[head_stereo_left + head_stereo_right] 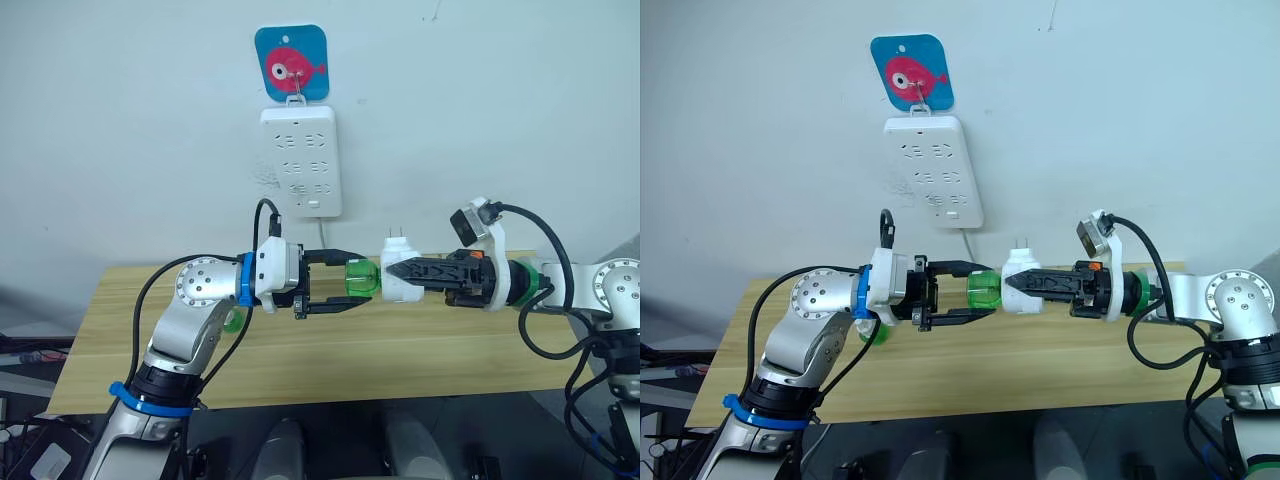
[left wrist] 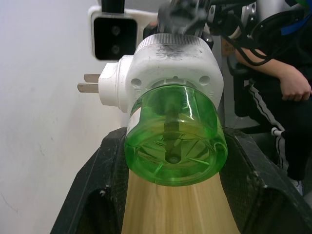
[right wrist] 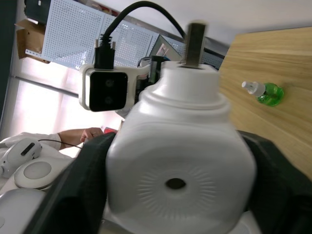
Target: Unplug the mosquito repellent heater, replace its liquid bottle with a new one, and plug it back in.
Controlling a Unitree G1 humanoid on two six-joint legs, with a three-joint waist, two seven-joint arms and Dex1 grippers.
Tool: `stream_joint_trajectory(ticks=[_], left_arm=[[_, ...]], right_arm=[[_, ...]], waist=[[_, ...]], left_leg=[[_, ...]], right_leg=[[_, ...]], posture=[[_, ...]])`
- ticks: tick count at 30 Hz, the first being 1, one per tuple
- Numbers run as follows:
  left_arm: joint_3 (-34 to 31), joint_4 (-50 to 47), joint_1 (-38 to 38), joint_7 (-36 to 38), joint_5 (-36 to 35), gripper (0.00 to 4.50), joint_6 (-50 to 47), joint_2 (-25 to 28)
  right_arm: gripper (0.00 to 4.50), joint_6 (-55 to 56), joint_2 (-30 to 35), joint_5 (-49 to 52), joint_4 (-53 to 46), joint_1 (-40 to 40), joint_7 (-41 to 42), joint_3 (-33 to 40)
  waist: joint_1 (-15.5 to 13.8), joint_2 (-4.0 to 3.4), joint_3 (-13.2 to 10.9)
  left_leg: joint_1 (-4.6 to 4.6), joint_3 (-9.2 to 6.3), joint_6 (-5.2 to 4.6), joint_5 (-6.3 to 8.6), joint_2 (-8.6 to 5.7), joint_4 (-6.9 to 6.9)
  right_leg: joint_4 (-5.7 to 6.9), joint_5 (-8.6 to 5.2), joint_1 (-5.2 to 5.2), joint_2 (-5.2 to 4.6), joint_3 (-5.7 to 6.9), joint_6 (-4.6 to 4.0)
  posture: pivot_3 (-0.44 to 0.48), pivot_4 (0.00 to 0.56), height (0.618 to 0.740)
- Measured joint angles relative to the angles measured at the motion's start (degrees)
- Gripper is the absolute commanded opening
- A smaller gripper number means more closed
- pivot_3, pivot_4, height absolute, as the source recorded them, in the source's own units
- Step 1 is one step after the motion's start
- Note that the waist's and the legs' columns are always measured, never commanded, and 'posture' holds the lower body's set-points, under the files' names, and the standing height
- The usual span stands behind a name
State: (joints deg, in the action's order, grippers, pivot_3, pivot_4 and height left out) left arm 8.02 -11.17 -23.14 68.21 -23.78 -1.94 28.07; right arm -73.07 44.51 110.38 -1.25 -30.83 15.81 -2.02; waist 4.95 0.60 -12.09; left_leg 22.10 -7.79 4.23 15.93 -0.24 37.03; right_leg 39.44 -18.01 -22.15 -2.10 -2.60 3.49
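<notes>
Above the table [image 1: 330, 350], between the two arms, the heater [image 1: 400, 277] is being held in mid-air, unplugged, with its green bottle [image 1: 362, 278] still screwed in and pointing toward the left gripper [image 1: 352, 283].

Starting on the left, that gripper's fingers are closed, one above and one below the bottle, gripping it. If they are gripping off-centre, the smooth rounded bottle is likely to slip instead of turning, and a hard squeeze may crack thin plastic. A twist that is not along the bottle's axis may jam the thread or wrench the heater sideways.

Further right, the right gripper [image 1: 392, 269] is clamping the heater's white body between its black fingers. That body is rounded and glossy, so any torque from the left side may be spinning it in the grip, or popping it out onto the table. Spilled liquid is another risk once the bottle is coming free.

As for looks, the heater is a small white rounded unit with a dark round hole in one face and two flat prongs [image 1: 397, 234] sticking up. A spare green bottle [image 3: 263, 92] is standing on the table. Behind, the power strip [image 1: 300, 160] is hanging on the wall [image 1: 120, 130].
</notes>
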Motion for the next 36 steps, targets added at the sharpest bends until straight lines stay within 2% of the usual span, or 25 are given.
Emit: stream_joint_trajectory(ticks=[2, 4, 6, 11, 14, 16, 17, 19, 22, 24, 26, 29, 36], left_arm=[[0.08, -0.16, 0.0, 0.01, -0.26, 2.25, -0.66, 0.18], [0.31, -1.59, -0.2, -0.15, -2.02, 2.25, -5.41, 1.49], [0.72, -2.63, -2.38, -0.69, -5.83, 2.25, -16.0, 3.94], [0.32, 0.36, -13.87, -1.9, -23.18, 2.25, -52.83, 9.46], [-1.44, 3.79, -16.79, -3.87, -28.56, 2.25, -63.18, 8.55], [-1.77, 4.1, -16.86, -4.1, -28.94, 2.25, -63.63, 8.18], [-1.83, 3.74, -16.42, -4.11, -28.45, 2.25, -62.28, 8.05], [-1.96, 2.11, -14.76, -4.14, -25.88, 2.96, -57.2, 7.5], [-0.88, -0.89, -10.38, -1.28, -17.28, 3.83, -41.36, 7.76], [-0.25, -1.45, -6.42, 2.42, -10.35, 4.43, -26.61, 8.02], [0.08, -1.22, -2.04, 5.72, -3.25, 4.46, -9.75, 7.59], [-0.88, 1.33, 1.62, 5.13, 2.36, 4.46, 6.77, 3.64], [-1.3, 3.97, -0.39, 0.89, 6.08, 4.46, 21.14, -1.46]], right_arm=[[3.01, -0.06, 0.01, -0.01, 0.0, 0.0, 0.0, 0.0], [3.01, -0.14, 0.03, -0.03, -0.01, 0.0, -0.03, -0.26], [3.01, 0.01, 0.04, -0.05, -0.13, 0.02, -0.64, -0.66], [3.01, 1.35, -0.05, -0.26, -2.35, -0.22, -1.3, -1.0], [3.01, 1.99, 0.03, -0.29, -2.98, -0.37, -1.28, -0.97], [3.01, 2.46, 0.11, -0.24, -2.99, -0.38, -1.28, -0.97], [3.01, 2.62, 0.18, -0.19, -2.99, -0.38, -1.29, -0.95], [3.01, 2.95, 0.52, -0.19, -2.98, -0.38, -1.4, -0.85], [3.01, 3.01, 0.23, -0.1, -2.99, -0.35, -1.49, -0.92], [3.01, 3.02, 0.14, 0.3, -3.07, -0.32, -1.51, -0.89], [3.01, 3.05, 0.17, 0.6, -3.07, -0.23, -1.76, -0.85], [3.01, 2.98, 0.2, 0.85, -3.2, -0.07, -1.82, -0.84], [3.01, 3.05, 0.22, 0.92, -3.2, -0.02, -2.15, -0.83]], waist=[[0.02, 0.0, 0.0], [0.04, 0.0, 0.0], [0.06, 0.01, -0.04], [0.32, 0.1, -0.3], [0.54, 0.1, -0.34], [0.53, 0.12, -0.37], [0.56, 0.09, -0.39], [0.61, 0.08, -0.41], [0.5, 0.05, -0.44], [0.31, 0.04, -0.45], [-0.13, 0.03, -0.46], [-0.66, 0.03, -0.46], [-1.57, 0.04, -0.46]], left_leg=[[0.0, 0.0, 0.0, 0.0, 0.0, 0.0], [0.0, -0.01, 0.0, 0.0, 0.0, 0.0], [0.01, -0.07, 0.0, 0.0, 0.0, 0.0], [0.01, -0.1, -0.01, 0.0, -0.03, 0.0], [0.02, -0.09, -0.02, 0.0, -0.02, -0.04], [0.04, -0.09, -0.01, 0.0, 0.01, -0.06], [0.04, -0.07, -0.01, -0.01, 0.01, -0.06], [0.06, -0.03, 0.0, -0.01, 0.04, -0.07], [0.08, 0.01, 0.14, -0.09, 0.08, -0.08], [0.08, 0.08, 0.14, -0.09, 0.07, -0.09], [0.22, 0.04, 0.11, -0.06, 0.06, -0.07], [0.36, -0.02, -0.01, 0.0, -0.02, 0.0], [0.54, -0.06, -0.02, 0.0, -0.1, 0.19]], right_leg=[[0.0, 0.0, 0.0, 0.0, 0.0, 0.0], [0.0, 0.0, 0.0, 0.0, 0.0, 0.0], [0.03, 0.0, 0.0, 0.01, 0.04, 0.0], [0.08, -0.01, -0.03, 0.02, 0.09, 0.02], [0.0, -0.02, -0.05, 0.02, 0.1, 0.03], [-0.06, -0.02, -0.06, 0.02, 0.11, 0.02], [-0.08, -0.01, -0.08, 0.02, 0.09, 0.02], [-0.13, -0.01, -0.08, 0.01, 0.07, 0.01], [-0.21, 0.0, -0.08, 0.01, 0.05, 0.0], [-0.3, 0.01, -0.08, 0.01, 0.01, -0.02], [-0.37, 0.03, -0.08, -0.01, 0.03, -0.03], [-0.44, 0.09, -0.11, -0.12, 0.06, 0.07], [-0.46, 0.22, -0.15, -0.15, 0.08, 0.22]], posture=[[-0.098, 0.203, 0.734], [-0.098, 0.203, 0.734], [-0.092, 0.207, 0.734], [-0.094, 0.208, 0.734], [-0.095, 0.208, 0.734], [-0.096, 0.207, 0.734], [-0.096, 0.207, 0.734], [-0.097, 0.209, 0.734], [-0.097, 0.21, 0.734], [-0.099, 0.211, 0.734], [-0.097, 0.21, 0.734], [-0.097, 0.208, 0.734], [-0.098, 0.206, 0.734]])
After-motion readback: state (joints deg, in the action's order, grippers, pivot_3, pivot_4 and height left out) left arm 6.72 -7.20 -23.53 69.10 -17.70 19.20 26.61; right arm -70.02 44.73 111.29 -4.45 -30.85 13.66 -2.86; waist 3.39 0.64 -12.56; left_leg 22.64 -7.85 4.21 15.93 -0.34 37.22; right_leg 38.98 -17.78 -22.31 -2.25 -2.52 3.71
